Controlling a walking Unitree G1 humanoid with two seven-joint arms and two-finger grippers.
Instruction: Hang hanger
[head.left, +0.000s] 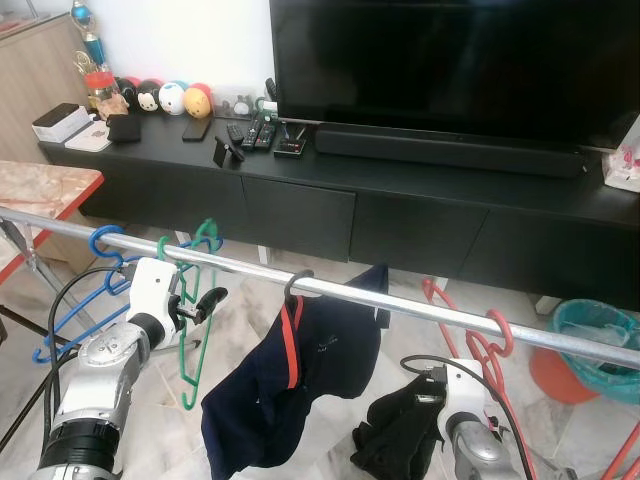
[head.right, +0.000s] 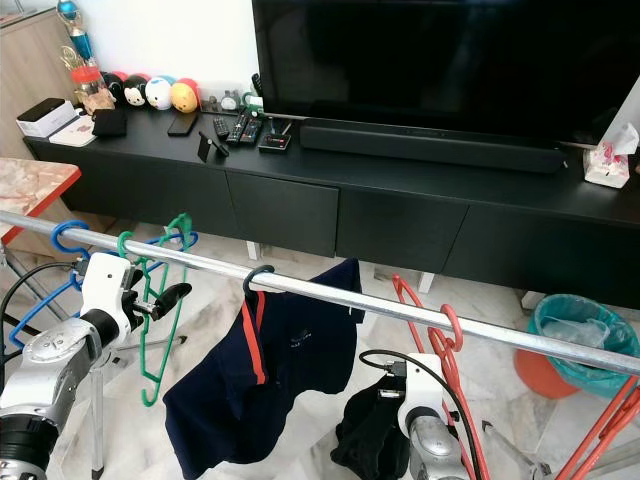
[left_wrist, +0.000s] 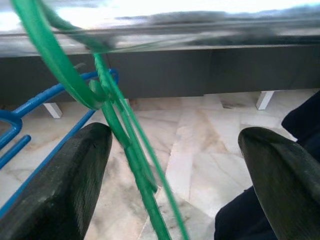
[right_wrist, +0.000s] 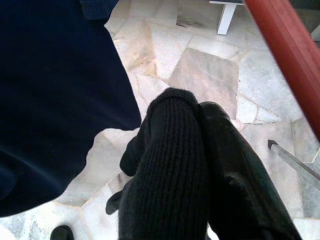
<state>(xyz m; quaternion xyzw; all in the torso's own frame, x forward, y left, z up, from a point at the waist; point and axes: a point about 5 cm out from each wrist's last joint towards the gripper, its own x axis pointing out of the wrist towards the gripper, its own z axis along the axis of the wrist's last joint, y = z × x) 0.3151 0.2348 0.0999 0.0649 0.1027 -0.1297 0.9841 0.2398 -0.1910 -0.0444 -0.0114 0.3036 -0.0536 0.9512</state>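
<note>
I count one green hanger hooked over the metal rail, with my left gripper raised just beside it, its two fingers spread wide and the hanger's thin wires passing between them close to one finger, gripped by neither. Also on the rail are one blue hanger, one dark hanger carrying a navy garment, and red hangers whose number I cannot tell. My right gripper sits low under the rail, clamped on one black knitted cloth.
</note>
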